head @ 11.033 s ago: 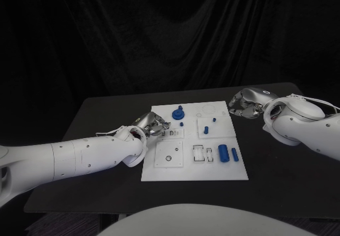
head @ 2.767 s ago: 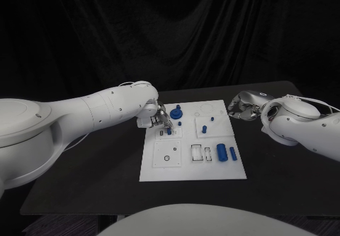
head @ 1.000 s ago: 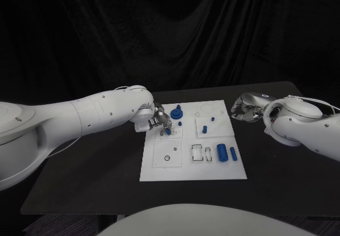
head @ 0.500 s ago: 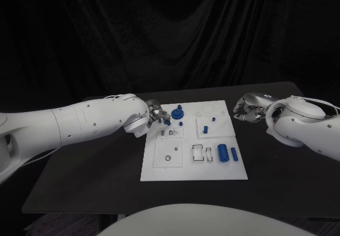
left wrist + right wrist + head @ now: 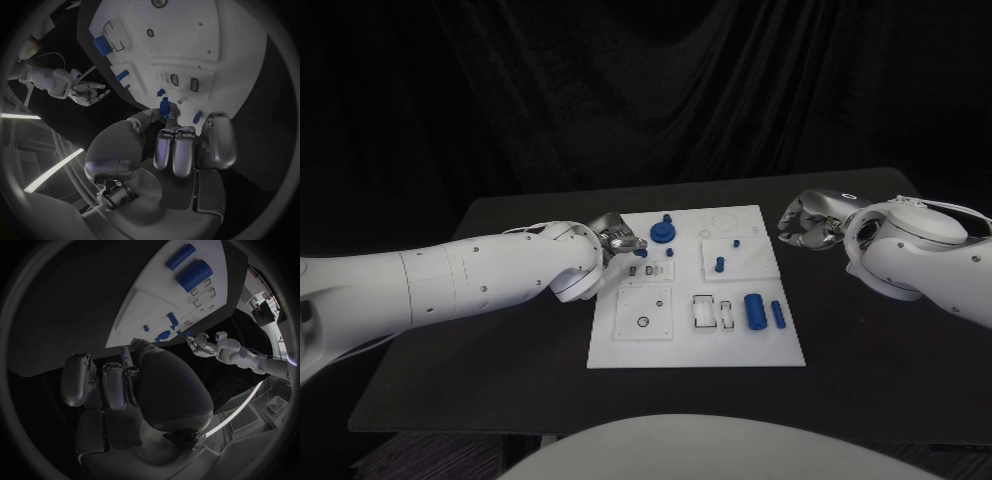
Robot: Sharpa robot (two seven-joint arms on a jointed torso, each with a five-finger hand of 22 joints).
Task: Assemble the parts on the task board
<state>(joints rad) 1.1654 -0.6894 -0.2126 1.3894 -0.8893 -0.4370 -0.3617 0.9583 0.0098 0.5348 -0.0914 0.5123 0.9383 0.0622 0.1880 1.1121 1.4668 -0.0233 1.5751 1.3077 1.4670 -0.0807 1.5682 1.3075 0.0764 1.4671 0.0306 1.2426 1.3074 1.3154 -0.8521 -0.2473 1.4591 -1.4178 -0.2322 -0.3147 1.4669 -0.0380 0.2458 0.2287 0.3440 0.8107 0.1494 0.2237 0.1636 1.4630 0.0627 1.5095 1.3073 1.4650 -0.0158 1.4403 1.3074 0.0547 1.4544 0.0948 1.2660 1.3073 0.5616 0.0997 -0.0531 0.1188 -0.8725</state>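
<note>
The white task board lies mid-table. My left hand hovers at its far left corner, fingers curled, and pinches a small blue part at its fingertips. Just beside that hand stands a blue knob with a post. A short peg stands mid-board, and a thick cylinder and a thin one lie at the near right. My right hand hangs off the board's far right corner with its fingers curled in on nothing.
Two small dark slots sit in the board close to my left hand. A ring recess and white rectangular sockets lie nearer me. Black table surrounds the board on all sides.
My left arm has swung lower and the hand has drawn back from over the slots to the board's far left corner, carrying the small blue part. The right hand has stayed put.
</note>
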